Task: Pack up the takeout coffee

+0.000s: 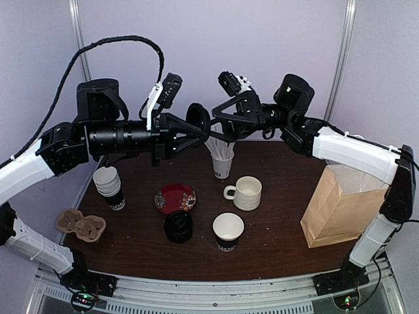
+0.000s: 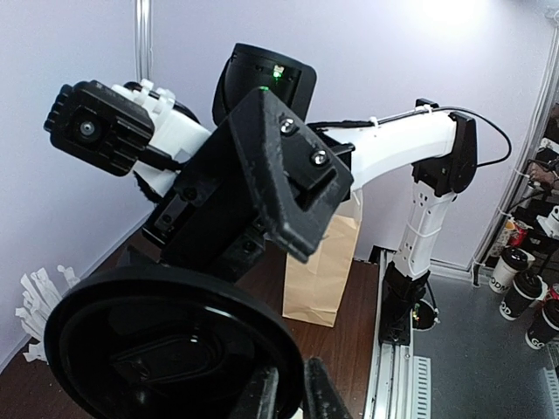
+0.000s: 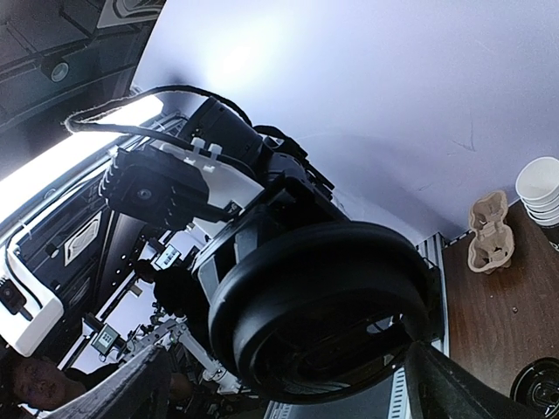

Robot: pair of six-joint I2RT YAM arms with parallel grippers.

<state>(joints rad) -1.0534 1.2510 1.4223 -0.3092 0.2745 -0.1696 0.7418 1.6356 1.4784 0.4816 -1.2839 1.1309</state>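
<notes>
A: Near edge first. What did we log?

B: We logged one paper cup (image 1: 228, 230), white with a black band. It stood upright and open-topped near the front middle of the table (image 1: 281, 256). Just to its left sat a black round pile (image 1: 178, 227), lids as far as we could tell. A cardboard cup carrier (image 1: 82, 224) lay at the front left corner.

A: Middle row?

B: We noted a red plate (image 1: 175, 197) with a ribbed mug (image 1: 244, 193) to its right and a stack of paper cups (image 1: 109, 186) to its left. A brown paper bag (image 1: 340, 206) stood open at the right side, well apart from the cup.

A: Farther back?

B: A white cup of straws (image 1: 223, 169). Above it the two arms' tools hung close together in the air. We saw the left gripper (image 1: 203, 133) pinching a black lid (image 1: 197, 119) by its rim, with the lid on edge and facing the right arm. The right gripper (image 1: 217, 127) had its fingers (image 3: 131, 388) spread wide, one on either side of the lid. We could not tell whether they touched it.
</notes>
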